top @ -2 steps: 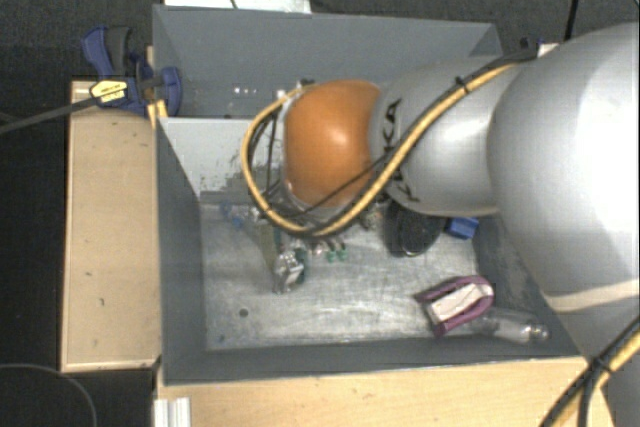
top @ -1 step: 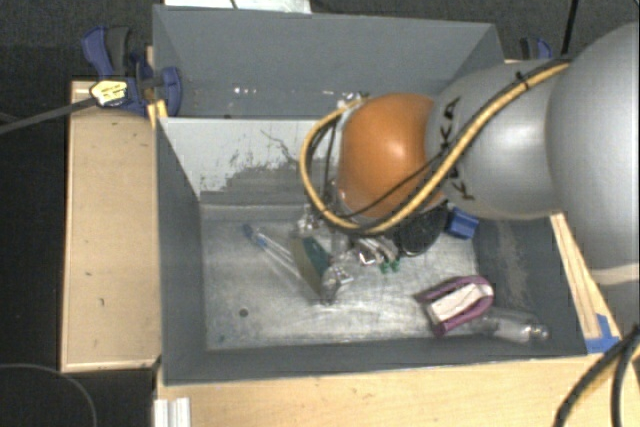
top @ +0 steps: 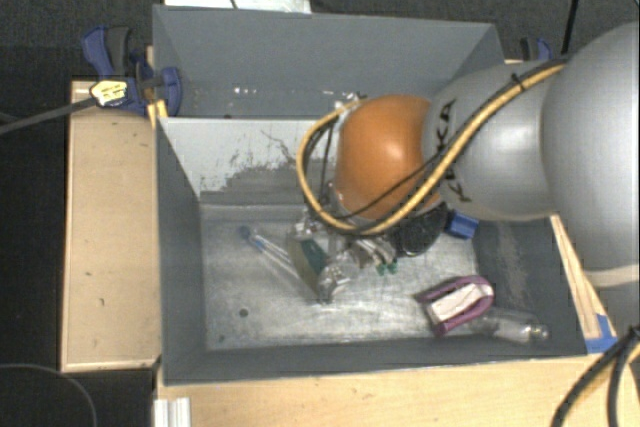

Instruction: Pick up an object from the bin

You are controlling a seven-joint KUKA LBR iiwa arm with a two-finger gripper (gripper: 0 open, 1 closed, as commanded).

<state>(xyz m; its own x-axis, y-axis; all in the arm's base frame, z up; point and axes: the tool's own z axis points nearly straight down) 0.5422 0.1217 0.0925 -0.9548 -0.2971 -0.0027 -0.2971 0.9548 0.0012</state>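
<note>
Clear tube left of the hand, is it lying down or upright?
Lying down: the tube stretches along the bin floor, slanting toward the hand.

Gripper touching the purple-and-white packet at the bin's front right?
Apart. The camera view shows bare bin floor between the gripper and the purple-and-white packet; the gripper sits mid-bin by a clear tube.
</note>
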